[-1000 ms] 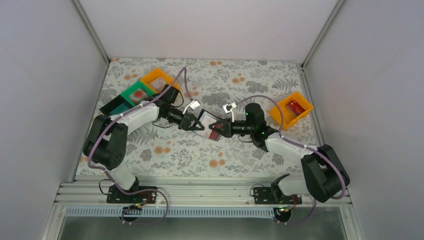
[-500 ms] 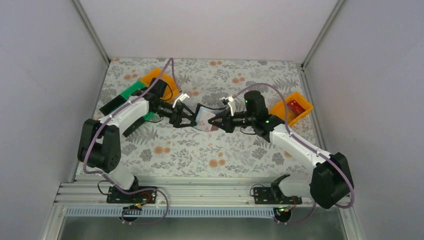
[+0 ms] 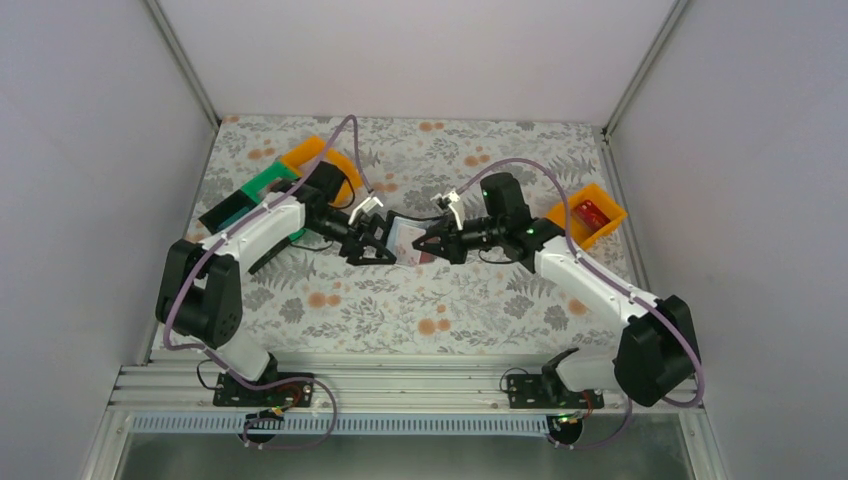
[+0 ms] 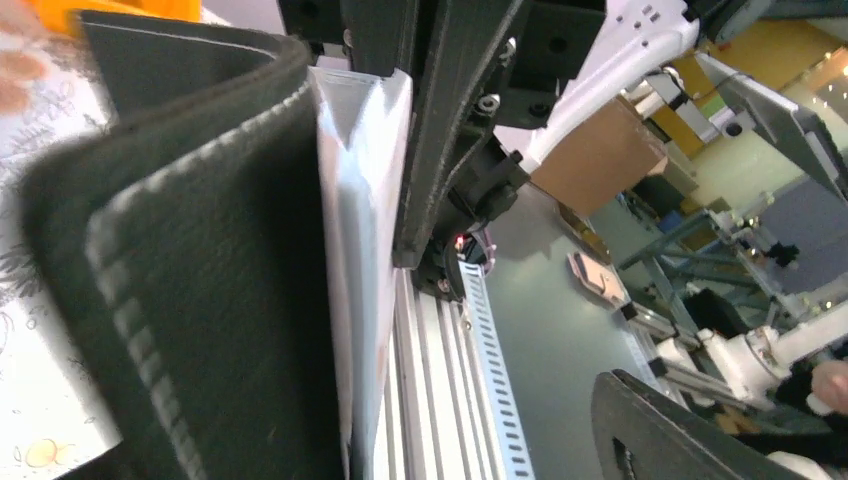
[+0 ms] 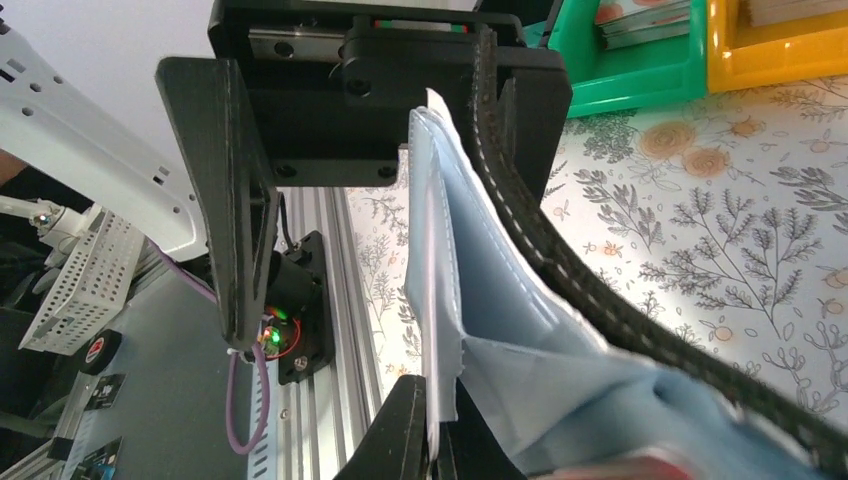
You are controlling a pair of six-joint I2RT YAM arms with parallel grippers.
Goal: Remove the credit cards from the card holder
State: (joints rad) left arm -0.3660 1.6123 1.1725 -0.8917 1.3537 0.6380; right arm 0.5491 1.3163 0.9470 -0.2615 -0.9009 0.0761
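My right gripper (image 5: 432,440) was pinched tight on the pale lining of the card (image 5: 437,300) holder. The rest of the holder sat (image 5: 560,280) just ahead of it. Only the right wrist view showed that pinch. Facing it, the left gripper (image 5: 375,250) had its fingers spread wide, with the holder against one finger. From the top I saw both tools meeting at the open holder.

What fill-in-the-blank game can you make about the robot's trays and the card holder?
1. The red card lies in the ___ right-hand tray.
2. Of the three trays on the left, the middle tray is ___.
3. The card holder is ___ the left gripper and the right gripper.
Missing words: orange, green, between.
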